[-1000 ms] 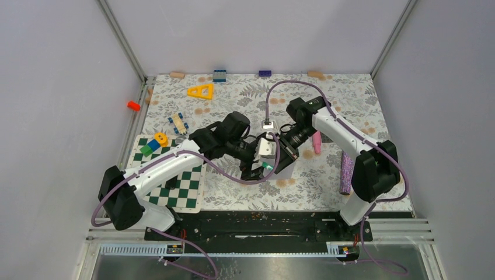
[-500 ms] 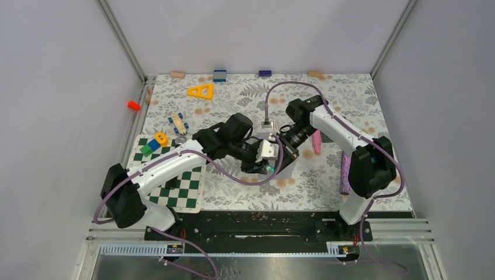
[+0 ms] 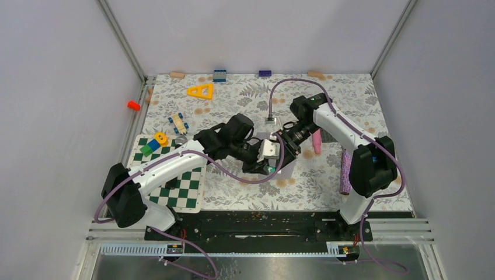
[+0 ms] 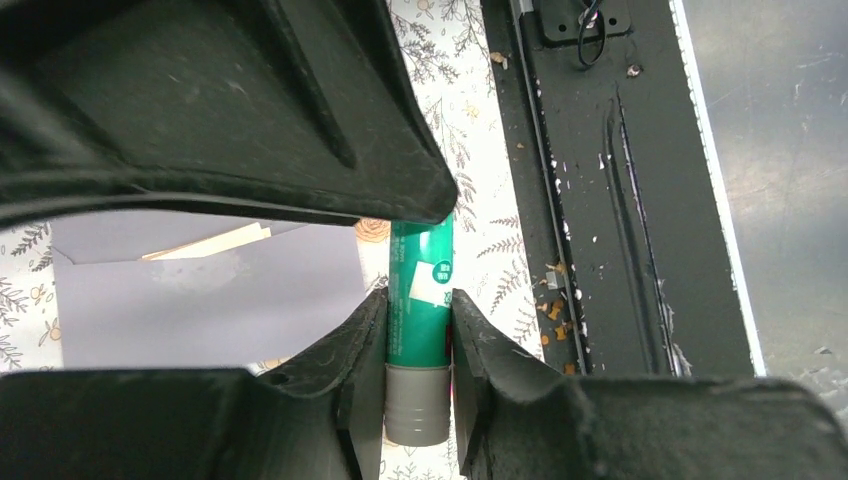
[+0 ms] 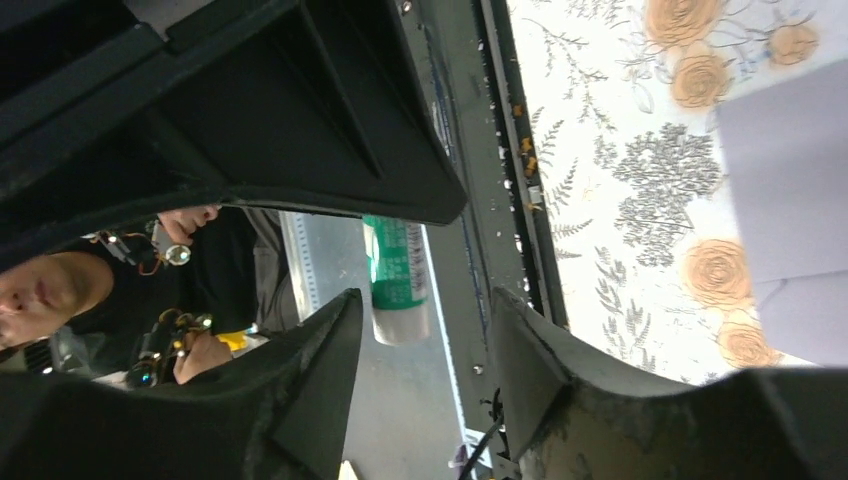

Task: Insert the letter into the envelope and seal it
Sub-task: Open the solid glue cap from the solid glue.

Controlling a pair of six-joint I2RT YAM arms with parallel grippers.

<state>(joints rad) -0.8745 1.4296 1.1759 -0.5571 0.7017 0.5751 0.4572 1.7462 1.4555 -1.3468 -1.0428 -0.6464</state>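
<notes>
The grey envelope (image 4: 200,290) lies flat on the floral table, and the tan letter (image 4: 210,243) peeks out of its mouth under the flap. My left gripper (image 4: 418,312) is shut on a green glue stick (image 4: 420,290) with a grey cap, held high above the envelope. In the top view both grippers meet mid-table, left gripper (image 3: 264,167) and right gripper (image 3: 283,153). The right gripper (image 5: 425,305) is open, and the glue stick (image 5: 397,275) sits between its fingers without touching them. A corner of the envelope (image 5: 790,200) shows to its right.
A green-and-white chessboard (image 3: 175,182) lies at the left with coloured blocks (image 3: 153,144) on its far corner. A yellow triangle (image 3: 201,91) rests farther back. A pink piece (image 3: 316,142) and a purple glittery cylinder (image 3: 345,172) are on the right. Small bricks line the back edge.
The left jaws closed onto the glue stick. The right jaws, which gripped it before, opened and let it go.
</notes>
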